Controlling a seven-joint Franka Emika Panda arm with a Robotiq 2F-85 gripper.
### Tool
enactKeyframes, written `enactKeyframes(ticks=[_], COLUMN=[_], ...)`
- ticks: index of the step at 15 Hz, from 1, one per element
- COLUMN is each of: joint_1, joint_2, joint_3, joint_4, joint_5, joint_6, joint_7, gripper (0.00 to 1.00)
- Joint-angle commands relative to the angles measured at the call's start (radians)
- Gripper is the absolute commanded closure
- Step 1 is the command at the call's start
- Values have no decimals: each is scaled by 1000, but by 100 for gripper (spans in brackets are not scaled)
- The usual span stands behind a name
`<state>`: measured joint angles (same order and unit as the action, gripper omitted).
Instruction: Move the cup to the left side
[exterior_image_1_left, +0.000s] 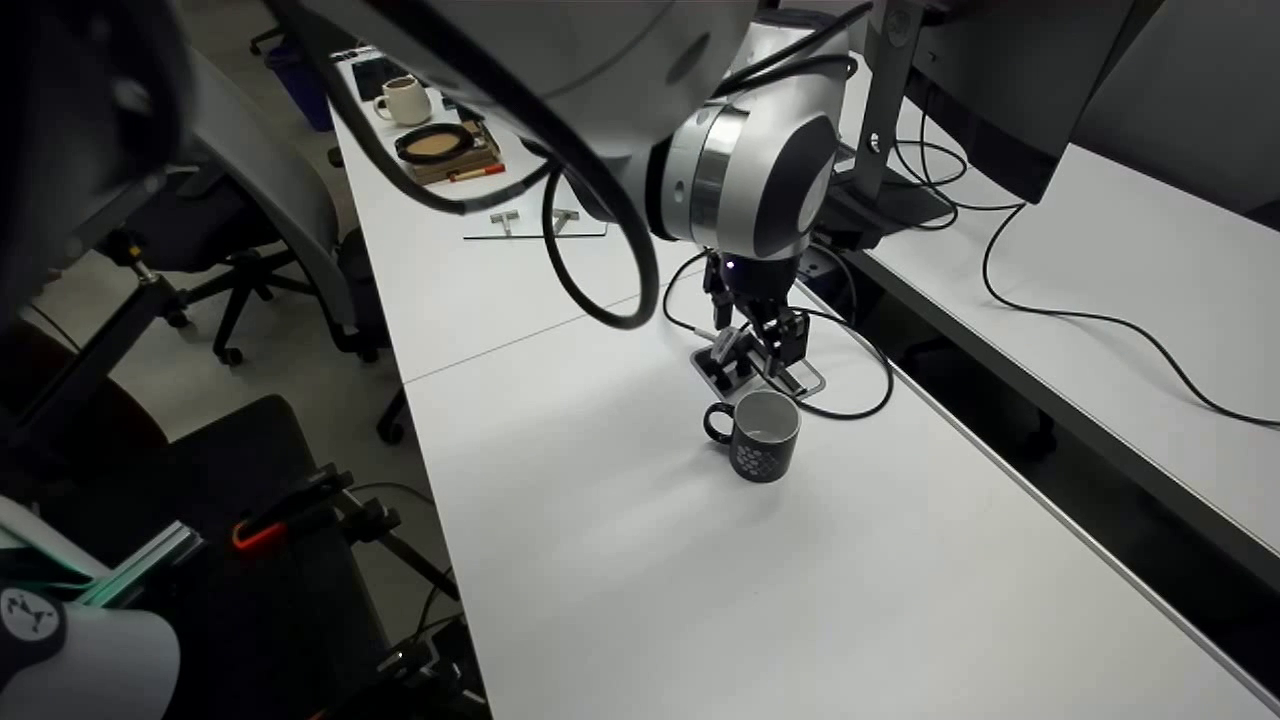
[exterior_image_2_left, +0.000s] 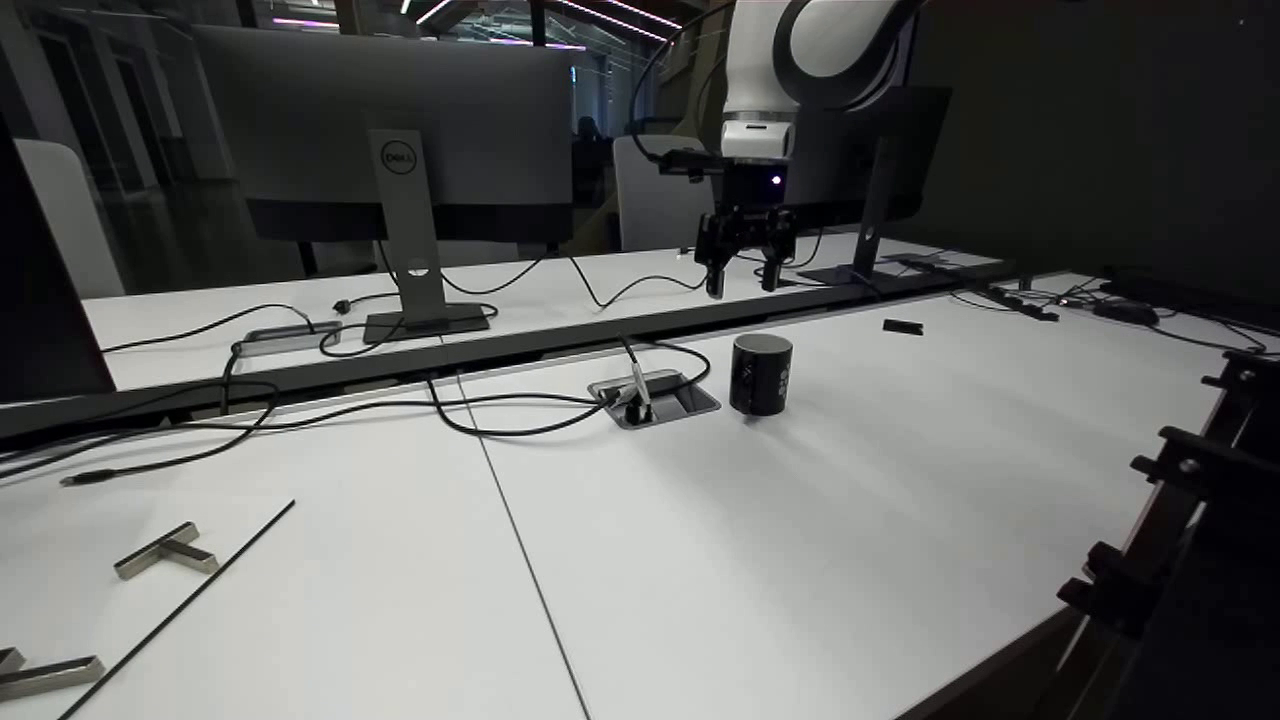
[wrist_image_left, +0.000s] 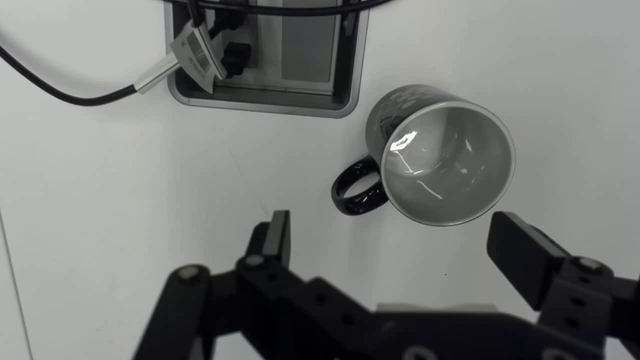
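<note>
The cup is a dark mug with a pale grey interior and a black loop handle. It stands upright on the white table in both exterior views (exterior_image_1_left: 763, 455) (exterior_image_2_left: 760, 380). In the wrist view the cup (wrist_image_left: 447, 165) lies ahead of the fingers, right of centre, its handle pointing to the lower left. My gripper hangs above the table, higher than the cup and apart from it, in both exterior views (exterior_image_1_left: 748, 342) (exterior_image_2_left: 743, 288). In the wrist view my gripper (wrist_image_left: 391, 220) has its fingers wide apart with nothing between them.
A recessed socket box (exterior_image_2_left: 690, 398) with plugs and black cables (exterior_image_2_left: 520, 432) sits beside the cup. A dark gap (exterior_image_1_left: 1000, 420) runs along the table's edge, with monitors (exterior_image_2_left: 400, 150) behind it. A white mug (exterior_image_1_left: 405, 103), a round black-rimmed item (exterior_image_1_left: 433, 145) and metal T-shaped pieces (exterior_image_2_left: 165, 552) lie farther along.
</note>
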<state>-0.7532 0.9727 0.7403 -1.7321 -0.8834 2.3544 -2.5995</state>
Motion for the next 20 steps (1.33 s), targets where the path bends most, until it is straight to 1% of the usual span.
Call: enactKeyframes(ticks=[1,5,9,13,20], joint_1=[-7,1,-5,-15,-36], joint_2=[86,128,180,241,343], joint_3=[31,22,41,84,173], joint_4=[89,134,172,204,264], joint_5=[-45,-82,-122,-155,-179], joint_6=[-62,-69,-97,-151,-270], joint_7=[0,0,0,0,0], gripper=[0,0,0,0,0])
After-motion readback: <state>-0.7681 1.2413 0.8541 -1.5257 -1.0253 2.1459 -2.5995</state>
